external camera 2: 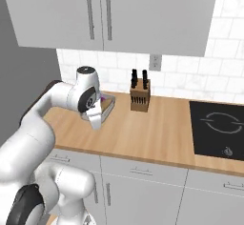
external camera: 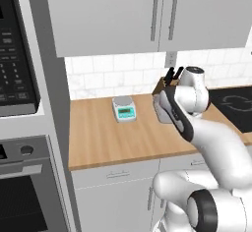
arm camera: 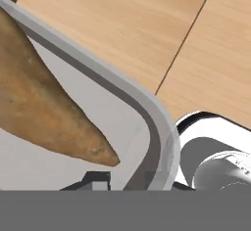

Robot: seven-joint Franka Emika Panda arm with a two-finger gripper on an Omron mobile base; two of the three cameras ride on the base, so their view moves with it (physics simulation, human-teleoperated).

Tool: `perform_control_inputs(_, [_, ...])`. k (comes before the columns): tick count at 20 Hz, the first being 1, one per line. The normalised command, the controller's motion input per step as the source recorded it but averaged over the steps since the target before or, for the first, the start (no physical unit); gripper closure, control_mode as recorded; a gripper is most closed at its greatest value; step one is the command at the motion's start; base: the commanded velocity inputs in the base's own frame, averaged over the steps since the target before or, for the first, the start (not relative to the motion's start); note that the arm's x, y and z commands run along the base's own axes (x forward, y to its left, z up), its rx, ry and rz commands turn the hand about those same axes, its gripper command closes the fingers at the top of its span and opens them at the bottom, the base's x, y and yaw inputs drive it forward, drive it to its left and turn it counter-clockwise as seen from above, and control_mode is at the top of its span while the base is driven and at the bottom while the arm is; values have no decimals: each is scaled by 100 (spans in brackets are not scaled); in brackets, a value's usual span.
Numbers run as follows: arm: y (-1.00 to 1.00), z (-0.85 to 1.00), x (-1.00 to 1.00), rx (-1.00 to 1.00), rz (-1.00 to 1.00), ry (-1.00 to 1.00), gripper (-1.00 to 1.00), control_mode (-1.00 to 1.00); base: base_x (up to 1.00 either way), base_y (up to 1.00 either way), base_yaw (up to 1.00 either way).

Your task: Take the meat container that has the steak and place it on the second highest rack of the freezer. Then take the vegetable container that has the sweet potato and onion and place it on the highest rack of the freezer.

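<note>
Showing no legible writing, the digital scale [external camera: 124,109] sits on the wooden counter [external camera: 103,137]; the gripper [arm camera: 120,181], mostly hidden, clamps the vegetable container [arm camera: 147,107] rim beside the cropped sweet potato [arm camera: 39,112].

The white arm [external camera 2: 52,100] bends over the wooden surface [external camera 2: 152,133], its wrist down at a grey tray [external camera 2: 107,106] near the wall. A speck of purple [external camera 2: 101,97] shows in the tray beside the wrist. A knife block [external camera 2: 140,97] stands to the right of the tray, apart from it, and a black cooktop [external camera 2: 220,129] lies farther right. Grey cabinets [external camera 2: 109,14] hang above.
</note>
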Motion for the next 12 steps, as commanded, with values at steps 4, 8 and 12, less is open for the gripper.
perform_control_inputs(4, [0, 55, -99, 4, 0, 0, 100, -100, 0, 0, 0])
perform_control_inputs(8, [1, 47, -89, 0, 3, 0, 100, -100, 0, 0, 0])
perform_control_inputs(12, [5, 49, -81, 0, 11, 0, 100, -100, 0, 0, 0])
